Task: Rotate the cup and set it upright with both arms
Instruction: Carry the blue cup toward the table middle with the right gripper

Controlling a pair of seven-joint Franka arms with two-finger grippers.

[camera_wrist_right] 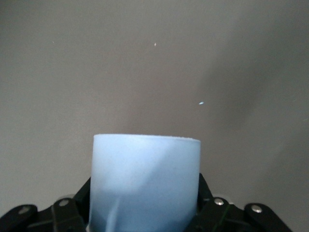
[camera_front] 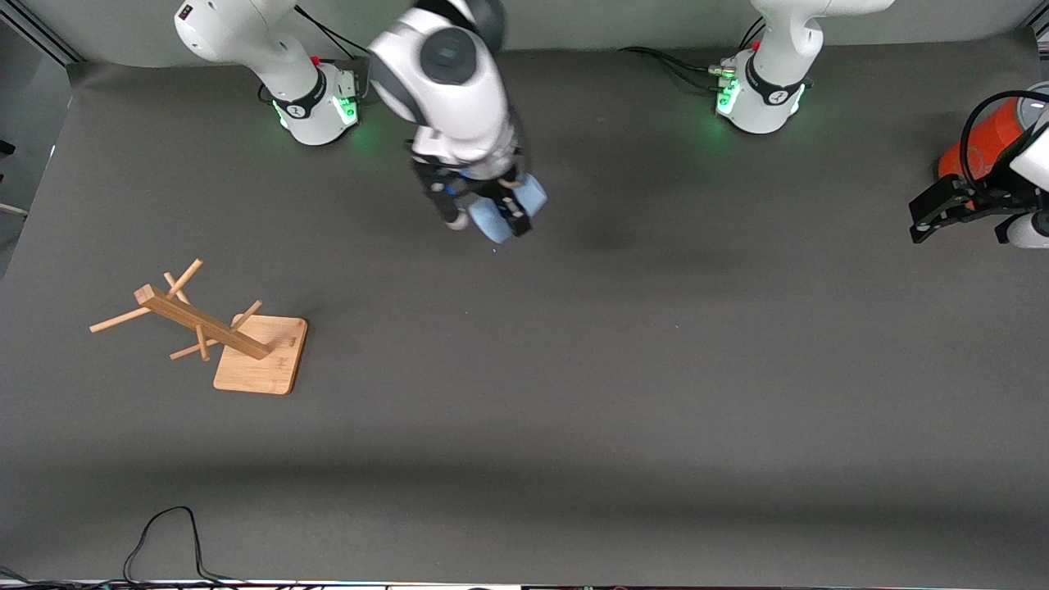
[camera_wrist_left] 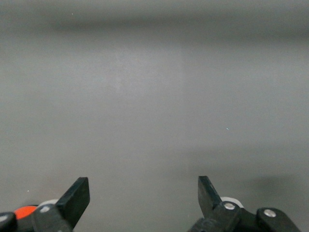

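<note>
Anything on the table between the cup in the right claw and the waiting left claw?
No. The front view shows only bare grey mat between the cup, held in the right claw, and the open left claw waiting beside the orange cylinder.

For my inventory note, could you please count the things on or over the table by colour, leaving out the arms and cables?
Pale blue: 1, the cup, held in the right claw over the table.
Orange: 1, the cylinder at the left arm's end, beside the open, empty left claw.
Light wood: 1, the peg rack, standing upright.
Total: 3
</note>
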